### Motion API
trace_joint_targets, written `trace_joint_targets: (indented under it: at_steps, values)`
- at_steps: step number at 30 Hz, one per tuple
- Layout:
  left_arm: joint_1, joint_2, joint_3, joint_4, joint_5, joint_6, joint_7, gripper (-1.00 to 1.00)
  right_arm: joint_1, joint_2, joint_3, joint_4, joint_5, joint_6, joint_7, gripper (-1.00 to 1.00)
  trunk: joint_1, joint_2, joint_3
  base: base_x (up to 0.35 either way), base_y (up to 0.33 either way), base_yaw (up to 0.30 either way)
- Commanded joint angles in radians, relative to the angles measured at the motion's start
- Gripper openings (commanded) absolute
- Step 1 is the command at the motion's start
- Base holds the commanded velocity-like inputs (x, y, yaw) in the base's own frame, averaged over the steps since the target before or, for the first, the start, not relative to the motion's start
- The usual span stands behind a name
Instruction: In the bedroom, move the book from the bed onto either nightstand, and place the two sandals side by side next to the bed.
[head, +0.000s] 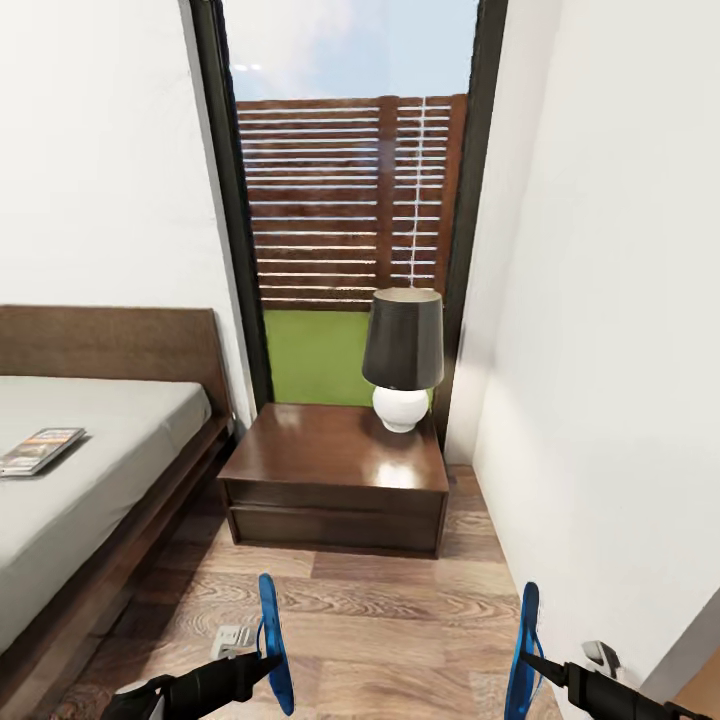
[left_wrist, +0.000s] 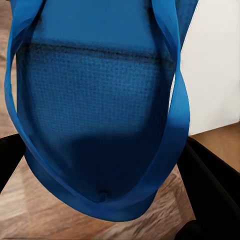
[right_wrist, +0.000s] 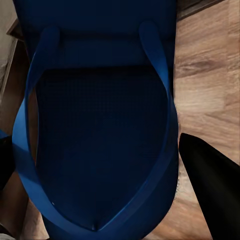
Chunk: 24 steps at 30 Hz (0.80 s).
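At the far left the book (head: 40, 449) lies on the bed (head: 110, 450), so moving it to the nightstand (head: 338, 470) with its lamp (head: 403, 358) appears not yet done. Nearer, the left gripper (head: 262, 662) pinches one sandal (head: 273, 640) on edge above the wooden floor (head: 400, 630), and at the right the right gripper (head: 535, 660) pinches the other sandal (head: 522, 650) likewise; both sandals are held aloft, neither is set beside the bed yet

Head camera looks down the bedside; wrist cameras hug sandals (left_wrist: 100, 125).
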<state>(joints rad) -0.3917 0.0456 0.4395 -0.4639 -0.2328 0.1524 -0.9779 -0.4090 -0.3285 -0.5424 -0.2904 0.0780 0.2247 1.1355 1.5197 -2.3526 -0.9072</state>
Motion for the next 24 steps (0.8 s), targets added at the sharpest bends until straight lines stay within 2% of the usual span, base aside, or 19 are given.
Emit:
trace_joint_targets:
  at_steps: [1,10,24]
  values:
    - [-0.001,-0.001,0.008,-0.001,-0.006,0.010,-0.007,-1.00,-0.001,0.000,-0.008,-0.001,0.008,0.008,0.004,-1.00,0.000,0.000,-0.001,0.000,0.000,0.208]
    - [-0.001,-0.001,0.008,-0.001,-0.006,0.010,-0.007,-1.00,-0.001,0.001,-0.008,-0.001,0.008,0.008,0.005,-1.00,0.000,0.000,-0.001,0.000,0.000,0.221]
    - [-0.001,-0.001,0.008,-0.001,-0.006,0.010,-0.007,-1.00,-0.001,0.001,-0.009,-0.001,0.007,0.008,0.003,-1.00,0.000,0.000,-0.001,0.000,0.000,0.289]
